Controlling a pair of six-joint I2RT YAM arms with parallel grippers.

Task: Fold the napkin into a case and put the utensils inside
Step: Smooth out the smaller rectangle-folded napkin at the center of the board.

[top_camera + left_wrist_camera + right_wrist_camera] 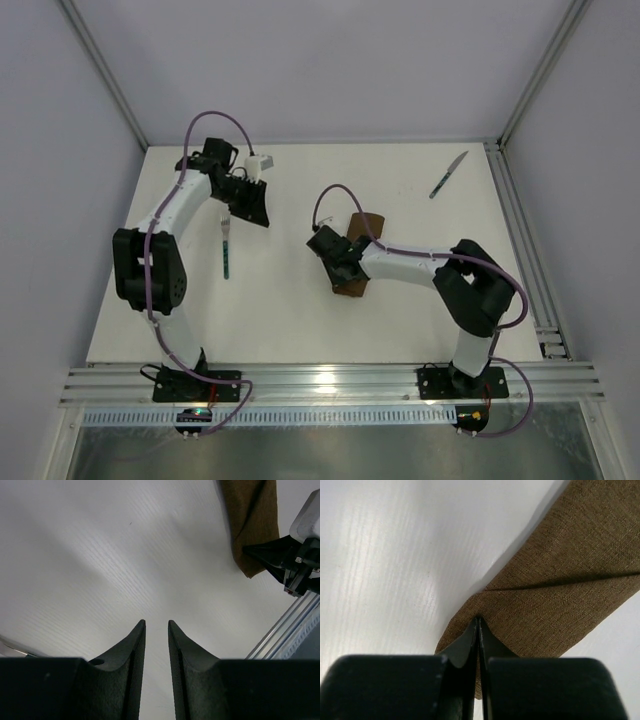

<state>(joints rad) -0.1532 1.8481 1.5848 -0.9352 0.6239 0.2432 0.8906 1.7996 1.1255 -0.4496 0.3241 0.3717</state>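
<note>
The napkin (372, 224) is seen folded into a narrow strip a little right of the middle of the worktop (300, 330). The right tool (478, 625) is closed tight, its tips on top of the cloth near one end. Whether any cloth is caught cannot be told. The left tool (156, 625) hangs over the far left part of the worktop, its jaws a narrow gap apart with nothing between them. The fork (227, 250) lies just beside it, toward the left edge. The knife (448, 175) lies well apart, near the far right corner. Neither is in the cloth.

The step in hand is judged to be the folding. That end should be carried low and slowly, since soft cloth on a smooth worktop is likely to be dragged along whole instead of turning over. The free end could be pinned by the left tool, which would first have to be brought across. The fold is best laid square to the strip's long edges. One end must be left open as a mouth for the fork and knife. The grip should be released only when the cloth lies flat.
</note>
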